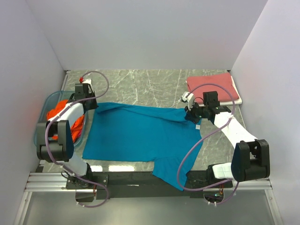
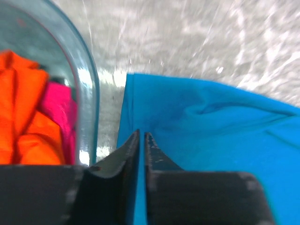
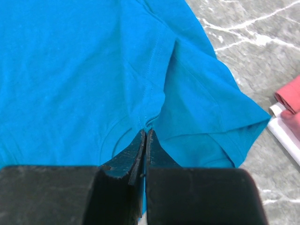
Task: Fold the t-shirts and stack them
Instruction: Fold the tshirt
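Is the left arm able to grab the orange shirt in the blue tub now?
Probably yes. The orange shirt lies uncovered in the open-topped tub beside the left gripper, whose tips sit at the edge of the teal shirt.

Grey marble-look counter (image 1: 154, 84) with white veins was boxed in by plain pale walls: back wall (image 1: 150, 33), left wall (image 1: 23, 70), right wall (image 1: 272, 56). A silver metal rail (image 1: 47, 180) ran along the counter's near edge, with a flat grey surface (image 1: 140, 211) beyond it. Light was soft and even, with some glare on the counter in the left wrist view.
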Available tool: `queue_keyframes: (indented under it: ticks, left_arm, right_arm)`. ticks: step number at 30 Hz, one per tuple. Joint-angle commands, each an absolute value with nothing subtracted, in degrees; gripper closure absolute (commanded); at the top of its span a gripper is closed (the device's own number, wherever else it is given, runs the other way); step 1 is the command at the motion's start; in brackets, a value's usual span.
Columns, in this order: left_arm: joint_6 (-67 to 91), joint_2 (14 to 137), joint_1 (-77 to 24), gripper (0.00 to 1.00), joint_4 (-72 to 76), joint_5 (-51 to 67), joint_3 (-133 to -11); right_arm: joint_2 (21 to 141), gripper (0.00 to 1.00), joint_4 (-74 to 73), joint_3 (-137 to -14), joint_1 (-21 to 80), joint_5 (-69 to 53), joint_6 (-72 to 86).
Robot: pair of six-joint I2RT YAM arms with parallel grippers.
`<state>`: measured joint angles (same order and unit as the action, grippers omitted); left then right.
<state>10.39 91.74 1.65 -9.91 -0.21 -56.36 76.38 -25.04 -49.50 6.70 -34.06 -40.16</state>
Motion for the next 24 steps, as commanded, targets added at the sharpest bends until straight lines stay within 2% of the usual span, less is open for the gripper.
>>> queue_keyframes:
  ticks: [1,3,7,11,18,21,24]
  left_arm:
    - [10.64,88.68,1.58,0.89,-7.21,-1.14,-56.07]
    - [10.55,89.12,1.58,0.95,-7.47,-0.97,-56.25]
    - [10.81,89.74,1.58,0.96,-7.12,-0.44,-56.16]
    - [10.28,88.68,1.58,0.76,-8.08,3.6,-56.69]
    - [8.36,89.12,0.54,0.68,-11.6,12.21,-57.48]
    - [5.64,89.73,-3.41,0.63,-13.71,8.81,-57.74]
    - [3.09,91.23,-7.64,0.63,-15.29,3.02,-58.18]
  right_arm:
    - [73.83,1.0,-25.05,-50.01,5.71,-34.01,-40.96]
    - [72.86,1.0,-25.4,-49.75,5.36,-34.63,-41.31]
    - [70.84,1.0,-26.01,-49.04,5.19,-36.73,-42.53]
    - [69.26,1.0,-27.68,-48.52,5.27,-38.49,-45.25]
    - [68.55,1.0,-30.32,-47.81,5.19,-39.38,-49.39]
    - [68.99,1.0,-30.06,-47.99,5.19,-39.29,-49.13]
    - [69.78,1.0,-29.97,-48.25,5.01,-39.46,-48.78]
